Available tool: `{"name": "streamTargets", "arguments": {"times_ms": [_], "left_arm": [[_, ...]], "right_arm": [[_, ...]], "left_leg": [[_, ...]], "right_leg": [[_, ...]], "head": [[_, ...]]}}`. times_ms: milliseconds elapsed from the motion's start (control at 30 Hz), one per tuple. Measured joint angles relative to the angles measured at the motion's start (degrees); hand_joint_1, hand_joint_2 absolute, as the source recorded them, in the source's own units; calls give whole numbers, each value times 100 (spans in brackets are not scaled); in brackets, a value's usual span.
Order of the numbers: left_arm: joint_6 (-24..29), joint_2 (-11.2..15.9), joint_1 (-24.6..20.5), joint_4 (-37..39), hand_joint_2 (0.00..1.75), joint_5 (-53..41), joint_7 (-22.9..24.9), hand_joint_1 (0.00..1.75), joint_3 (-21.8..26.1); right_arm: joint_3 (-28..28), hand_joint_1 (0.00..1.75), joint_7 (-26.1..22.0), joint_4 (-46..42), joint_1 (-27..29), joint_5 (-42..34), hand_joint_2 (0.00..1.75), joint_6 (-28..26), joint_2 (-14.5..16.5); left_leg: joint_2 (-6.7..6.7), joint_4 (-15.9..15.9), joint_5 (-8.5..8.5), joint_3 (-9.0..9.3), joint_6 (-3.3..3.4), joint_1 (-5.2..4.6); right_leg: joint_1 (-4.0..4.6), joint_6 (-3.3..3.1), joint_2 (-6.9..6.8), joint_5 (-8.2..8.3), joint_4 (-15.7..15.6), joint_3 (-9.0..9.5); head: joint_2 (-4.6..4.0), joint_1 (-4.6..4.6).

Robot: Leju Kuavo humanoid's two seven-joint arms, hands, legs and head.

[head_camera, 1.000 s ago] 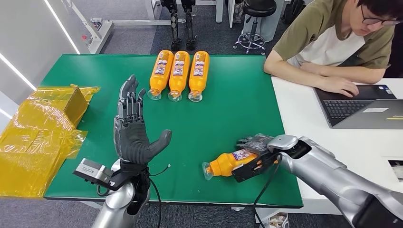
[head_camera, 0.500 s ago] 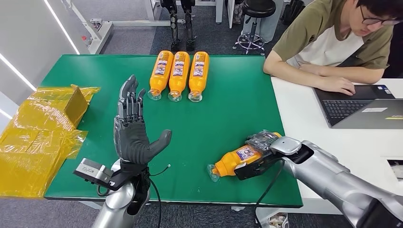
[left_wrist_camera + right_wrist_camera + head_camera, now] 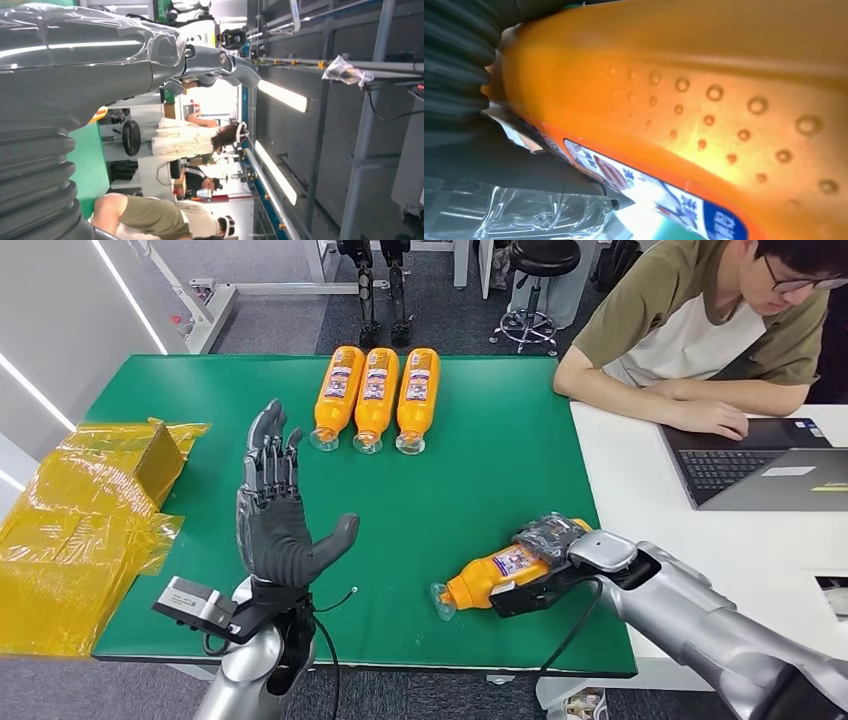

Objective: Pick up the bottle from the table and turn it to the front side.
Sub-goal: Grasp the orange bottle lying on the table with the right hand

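Green table (image 3: 470, 470): orange bottle (image 3: 490, 578) lies on its side near the front right edge, right hand (image 3: 545, 558) wrapped round its body. Left hand (image 3: 275, 505) raised, fingers spread, empty. Bottle looks full, rigid, dimpled plastic, probably slick; mid-body grip suits the turn.

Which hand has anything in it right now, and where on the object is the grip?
The right hand grips the orange bottle around its body, at the label end away from the cap. The left hand is raised, fingers spread, holding nothing.
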Motion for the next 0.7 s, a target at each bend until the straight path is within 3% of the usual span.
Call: {"name": "streamTargets", "arguments": {"times_ms": [167,300,500,700], "left_arm": [[167,4,143,-151,175,-41,-12,0,1],[244,1,183,-198,175,-66,26,0,0],[62,-19,180,-199,175,70,186,0,-60],[-16,-25,180,-199,175,132,219,0,-78]], "right_arm": [[-1132,175,-14,-523,816,-1085,175,-2000,532],[-2368,175,-469,-1465,1817,-2349,175,-3081,1124],[-3435,175,-583,-2846,3170,-2482,175,-3671,1781],[-3856,175,-544,-3438,3637,-2440,175,-3686,2005]], "left_leg": [[1,-2,0,-3,0,6],[-31,-6,-1,-12,-2,14],[-30,-9,-10,-18,-9,13],[-27,-6,-11,-17,-11,11]], "right_leg": [[5,-3,1,-5,1,-9],[16,-11,-32,-21,0,-10],[16,-13,-31,-28,-2,-13],[14,-12,-29,-27,-4,-14]], "head": [[0,-2],[0,-2],[0,-2],[0,-2]]}}
